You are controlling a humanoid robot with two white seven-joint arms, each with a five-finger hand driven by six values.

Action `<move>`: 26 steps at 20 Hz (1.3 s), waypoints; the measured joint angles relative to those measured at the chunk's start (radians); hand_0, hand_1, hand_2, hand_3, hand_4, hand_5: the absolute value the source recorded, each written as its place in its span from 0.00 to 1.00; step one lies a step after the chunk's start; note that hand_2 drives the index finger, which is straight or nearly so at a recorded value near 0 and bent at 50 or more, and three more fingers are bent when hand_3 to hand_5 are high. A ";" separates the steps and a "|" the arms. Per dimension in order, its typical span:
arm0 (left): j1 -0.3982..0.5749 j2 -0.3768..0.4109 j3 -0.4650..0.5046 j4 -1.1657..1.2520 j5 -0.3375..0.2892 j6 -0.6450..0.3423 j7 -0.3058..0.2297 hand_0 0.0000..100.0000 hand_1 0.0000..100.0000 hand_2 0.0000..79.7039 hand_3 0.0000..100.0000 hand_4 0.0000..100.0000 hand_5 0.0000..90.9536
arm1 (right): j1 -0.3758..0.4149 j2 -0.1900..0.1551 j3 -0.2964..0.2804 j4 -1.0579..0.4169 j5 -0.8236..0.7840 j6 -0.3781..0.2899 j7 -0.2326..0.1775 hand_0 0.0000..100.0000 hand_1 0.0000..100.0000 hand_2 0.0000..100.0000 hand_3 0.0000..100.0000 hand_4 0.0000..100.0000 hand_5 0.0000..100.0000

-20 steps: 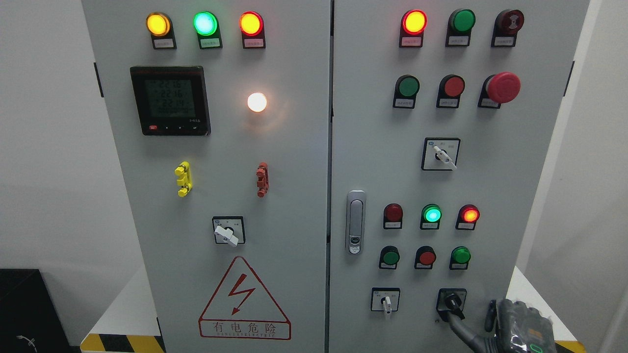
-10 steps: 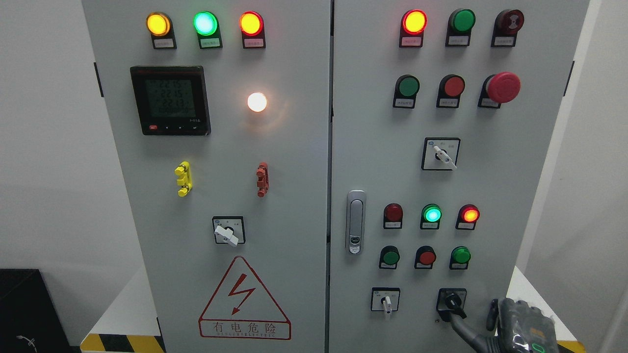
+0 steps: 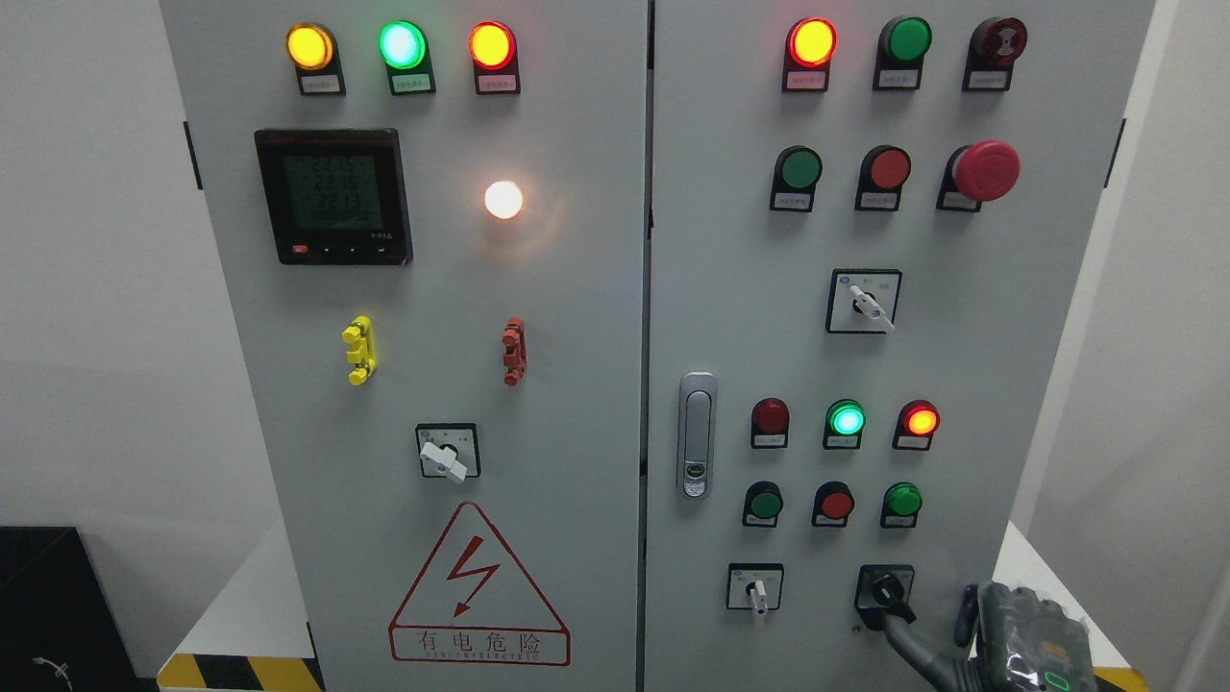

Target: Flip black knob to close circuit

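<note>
Here you see the right hand (image 3: 999, 644) coming in at the lower right corner, its grey palm low beside the cabinet (image 3: 577, 288) and one long finger (image 3: 908, 642) stretched up and leftward to the black knob (image 3: 886, 591). The fingertip meets the knob's lower right end; whether it presses or only touches you cannot tell. The other fingers sit by the palm, one dark one standing up just left of it, and nothing is gripped in the hand. The knob sits in its square plate at the bottom of the right door, rightmost of the lowest row, its handle slanting from upper left to lower right. Left of it in that row is a white switch (image 3: 756, 591) pointing straight down. Above the knob you have a row of buttons, green, red and green, and over those three lamps, with the green lamp (image 3: 847, 420) and the red lamp (image 3: 921, 421) lit. On the left door the meter (image 3: 333, 195) shows figures too small to read.
</note>
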 measured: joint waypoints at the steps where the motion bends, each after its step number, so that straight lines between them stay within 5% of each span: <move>1: 0.000 0.000 0.000 0.000 0.000 0.000 0.000 0.00 0.00 0.00 0.00 0.00 0.00 | 0.000 0.000 0.000 0.000 0.000 0.000 0.000 0.04 0.17 0.76 0.95 0.76 0.76; 26: 0.000 0.000 0.000 0.000 0.000 0.000 0.000 0.00 0.00 0.00 0.00 0.00 0.00 | 0.025 0.004 0.015 -0.015 -0.002 -0.020 -0.010 0.04 0.17 0.76 0.95 0.77 0.76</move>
